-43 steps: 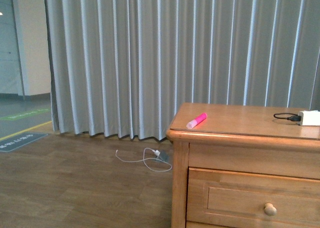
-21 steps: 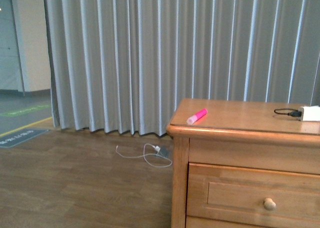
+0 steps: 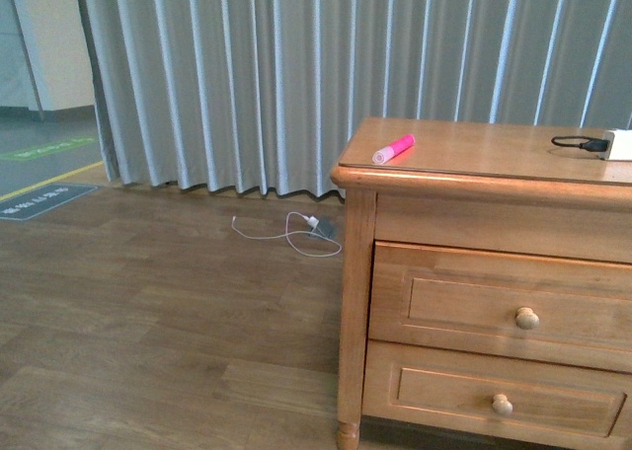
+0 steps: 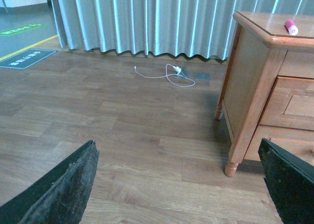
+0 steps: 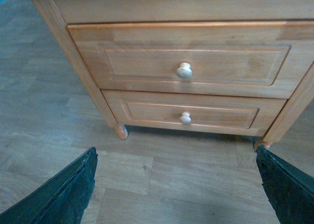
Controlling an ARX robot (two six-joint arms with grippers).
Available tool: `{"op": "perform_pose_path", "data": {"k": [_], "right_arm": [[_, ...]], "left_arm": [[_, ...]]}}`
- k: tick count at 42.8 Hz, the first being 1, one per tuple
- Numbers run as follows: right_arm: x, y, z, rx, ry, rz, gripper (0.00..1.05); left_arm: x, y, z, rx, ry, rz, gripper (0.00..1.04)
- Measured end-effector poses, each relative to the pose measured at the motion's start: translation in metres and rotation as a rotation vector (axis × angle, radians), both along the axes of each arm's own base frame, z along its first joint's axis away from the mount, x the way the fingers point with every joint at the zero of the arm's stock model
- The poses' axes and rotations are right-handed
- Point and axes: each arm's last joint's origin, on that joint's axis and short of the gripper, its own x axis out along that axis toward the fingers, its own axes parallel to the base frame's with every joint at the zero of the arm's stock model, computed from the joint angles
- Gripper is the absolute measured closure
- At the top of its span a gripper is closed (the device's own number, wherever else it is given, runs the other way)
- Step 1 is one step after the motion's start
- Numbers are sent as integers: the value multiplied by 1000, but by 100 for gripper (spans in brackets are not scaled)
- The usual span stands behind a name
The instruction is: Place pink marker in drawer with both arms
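Note:
The pink marker (image 3: 393,149) lies on the top of the wooden dresser (image 3: 464,149), near its front left corner; it also shows in the left wrist view (image 4: 291,26). The upper drawer (image 3: 499,297) is shut, with its round knob (image 3: 527,319); it also shows in the right wrist view (image 5: 191,62). My left gripper (image 4: 181,184) is open and empty over the floor, left of the dresser. My right gripper (image 5: 179,187) is open and empty over the floor in front of the drawers. Neither arm shows in the front view.
A lower, shallower drawer (image 3: 494,401) sits under the upper one. A white charger block (image 3: 622,144) with a black cable (image 3: 578,142) lies at the dresser top's right. A white cable and plug (image 3: 296,231) lie on the wood floor by the grey curtain (image 3: 296,75).
The front view has shifted: the dresser now sits higher in the picture and shows both drawers. The marker has not moved on the dresser top.

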Motion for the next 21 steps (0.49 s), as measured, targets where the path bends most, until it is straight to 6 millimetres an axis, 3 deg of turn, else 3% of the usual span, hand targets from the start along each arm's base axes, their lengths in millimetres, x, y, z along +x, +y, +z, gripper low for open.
{"op": "perform_pose_path", "data": {"k": [13, 21], "right_arm": [[89, 34, -33, -43, 82, 18, 9], [140, 41, -54, -62, 57, -54, 9]], "left_arm": [[0, 0, 0, 0, 0, 0, 6], [0, 0, 0, 0, 0, 0, 6]]}}
